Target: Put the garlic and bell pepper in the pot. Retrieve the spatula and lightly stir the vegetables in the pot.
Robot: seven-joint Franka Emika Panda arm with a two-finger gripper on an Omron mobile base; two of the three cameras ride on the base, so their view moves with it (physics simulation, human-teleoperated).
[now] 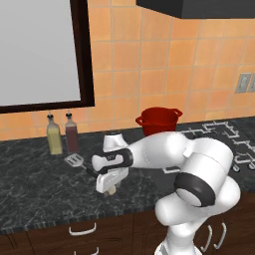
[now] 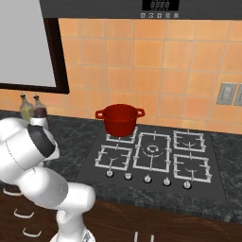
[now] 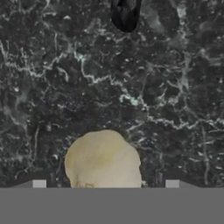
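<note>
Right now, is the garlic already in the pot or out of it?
Out. The garlic lies on the dark counter, beneath the gripper; the red pot stands apart on the stove.

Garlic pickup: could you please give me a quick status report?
Gripper low over the counter, jaws open around the garlic, not clamped. Pot on the stove. Spatula just behind the hand; nothing blocking.

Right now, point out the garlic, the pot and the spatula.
garlic [image 3: 104,159]: hand view, middle of the pale bulb.
pot [image 2: 120,121]: right base view, front of the red wall.
spatula [image 1: 74,160]: left base view, flat silver head beside the bottles.
</note>
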